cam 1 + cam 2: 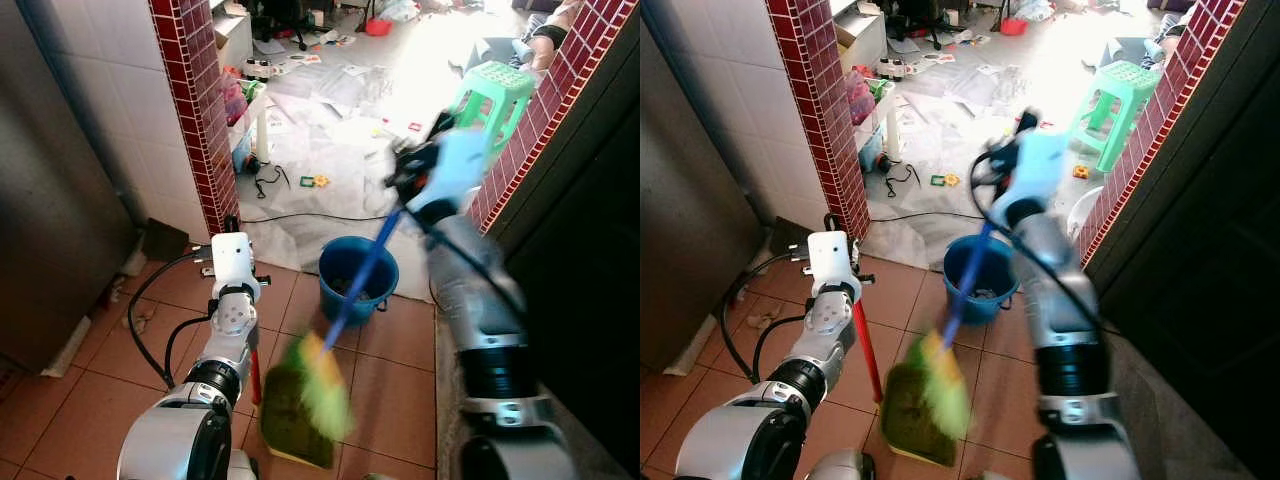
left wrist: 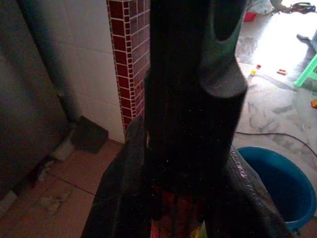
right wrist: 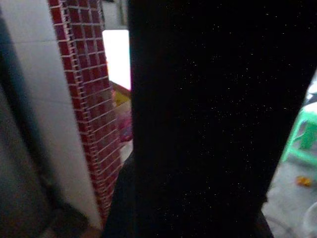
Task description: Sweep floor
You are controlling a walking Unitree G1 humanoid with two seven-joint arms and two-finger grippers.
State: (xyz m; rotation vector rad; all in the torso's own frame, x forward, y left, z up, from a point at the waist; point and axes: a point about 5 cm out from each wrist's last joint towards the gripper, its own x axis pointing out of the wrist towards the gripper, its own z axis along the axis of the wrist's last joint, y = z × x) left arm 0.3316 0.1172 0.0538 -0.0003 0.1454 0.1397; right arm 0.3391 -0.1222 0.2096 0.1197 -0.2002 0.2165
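Broom: my broom (image 1: pixel 325 395) has a blue handle and a green-yellow brush head, blurred in both eye views. The head is low over the near floor tiles, and the handle slants up and away to my right gripper (image 1: pixel 400 180).
Dustpan: the green dustpan (image 1: pixel 912 425) rests on the tiles right at the brush head, touching or overlapping it. Its red handle (image 1: pixel 867 350) rises toward my left gripper (image 1: pixel 840 278).
Right gripper: pressed together around the top of the blue handle, as far as I can judge. The fingers are smeared by motion, and the right wrist view is nearly black.
Left gripper: it sits at the top of the red handle. The left wrist view shows dark fingers (image 2: pixel 198 99) close around something red, so I read it as clamped on that handle, though the contact is hard to see.
Bucket: a blue bucket (image 1: pixel 345 262) stands just beyond the dustpan, under the broom handle, at the edge of the tiles.
Farther out: a red-tiled pillar (image 1: pixel 195 110) on the left, a green stool (image 1: pixel 492 92) far right, and scattered litter on the pale floor beyond.
Step in hand: I judge I am mid-stroke, drawing debris into the pan.
Next move: keep the pan flat and steady, finish the stroke short, and keep the handle clear of the bucket.
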